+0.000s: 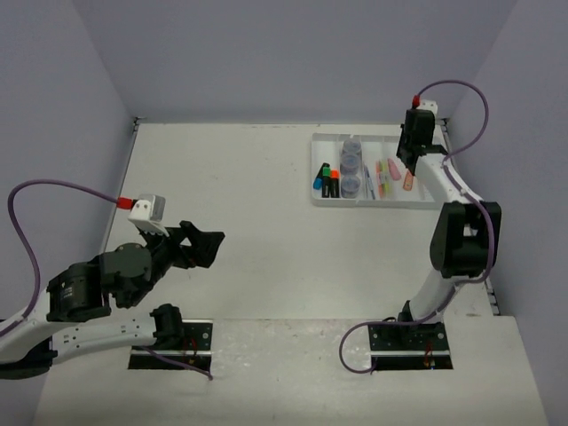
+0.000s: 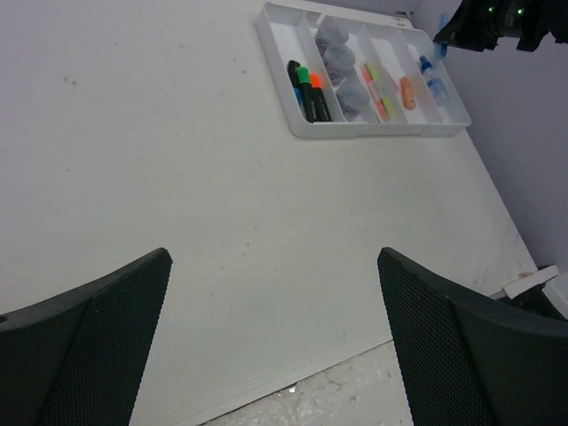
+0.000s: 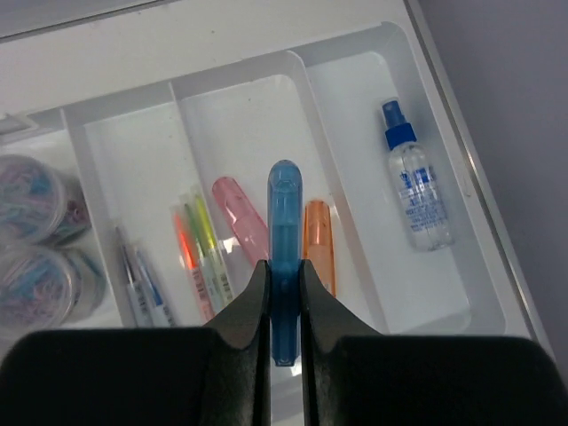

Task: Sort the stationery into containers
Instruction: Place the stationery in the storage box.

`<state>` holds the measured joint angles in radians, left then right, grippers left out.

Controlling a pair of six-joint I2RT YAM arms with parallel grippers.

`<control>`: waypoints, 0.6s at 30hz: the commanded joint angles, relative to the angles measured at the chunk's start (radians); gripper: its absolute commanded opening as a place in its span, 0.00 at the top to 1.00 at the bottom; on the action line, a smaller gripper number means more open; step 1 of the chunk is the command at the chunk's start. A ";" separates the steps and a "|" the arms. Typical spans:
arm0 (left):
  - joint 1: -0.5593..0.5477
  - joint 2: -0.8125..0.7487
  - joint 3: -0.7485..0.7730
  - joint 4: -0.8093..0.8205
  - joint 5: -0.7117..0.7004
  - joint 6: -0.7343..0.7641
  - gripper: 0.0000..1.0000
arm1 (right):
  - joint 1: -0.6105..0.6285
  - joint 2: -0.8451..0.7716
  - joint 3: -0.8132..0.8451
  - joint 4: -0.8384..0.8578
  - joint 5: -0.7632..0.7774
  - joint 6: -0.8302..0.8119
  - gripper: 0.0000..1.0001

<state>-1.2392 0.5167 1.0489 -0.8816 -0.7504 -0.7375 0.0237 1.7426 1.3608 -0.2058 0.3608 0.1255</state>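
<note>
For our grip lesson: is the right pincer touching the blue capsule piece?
Touching. The right wrist view shows the right pincer clamped on both sides of the blue capsule piece, no gap.

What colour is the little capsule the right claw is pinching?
The capsule is see-through blue, clearest in the right wrist view.

No text can be read anywhere. The bottle (image 3: 410, 169), at about two o'clock in the right wrist view, in the end compartment of the tray (image 3: 355, 106), bears a label (image 3: 424, 200) with blue print. The letters are too small and blurred to make out.
</note>
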 commanded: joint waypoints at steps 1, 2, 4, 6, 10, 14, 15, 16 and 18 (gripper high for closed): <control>-0.002 -0.088 -0.034 -0.029 -0.100 0.054 0.00 | -0.058 0.190 0.222 -0.223 -0.074 -0.028 0.89; -0.002 -0.106 -0.046 -0.019 -0.110 0.059 0.00 | -0.059 0.217 0.249 -0.233 -0.075 -0.038 0.87; -0.003 -0.171 -0.068 0.002 -0.141 0.066 0.00 | -0.060 0.271 0.322 -0.260 -0.075 -0.037 0.79; -0.002 -0.209 -0.090 0.027 -0.151 0.071 0.00 | -0.059 0.297 0.373 -0.289 -0.073 -0.035 0.68; -0.003 -0.272 -0.153 0.074 -0.180 0.102 0.00 | -0.059 0.322 0.458 -0.355 -0.086 -0.030 0.40; -0.002 -0.226 -0.176 0.082 -0.230 0.090 0.00 | -0.049 0.204 0.444 -0.406 -0.102 0.013 0.36; -0.001 -0.201 -0.180 0.081 -0.240 0.084 0.00 | -0.044 0.137 0.416 -0.404 -0.110 0.034 0.36; 0.000 -0.169 -0.180 0.076 -0.254 0.074 0.00 | -0.037 0.045 0.351 -0.377 -0.131 0.058 0.32; 0.004 -0.096 -0.157 0.037 -0.286 0.036 0.00 | -0.012 -0.168 0.120 -0.291 -0.198 0.108 0.10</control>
<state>-1.2306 0.3229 0.8697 -0.8440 -0.9415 -0.6692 -0.0287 1.9923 1.7288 -0.5532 0.2611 0.1296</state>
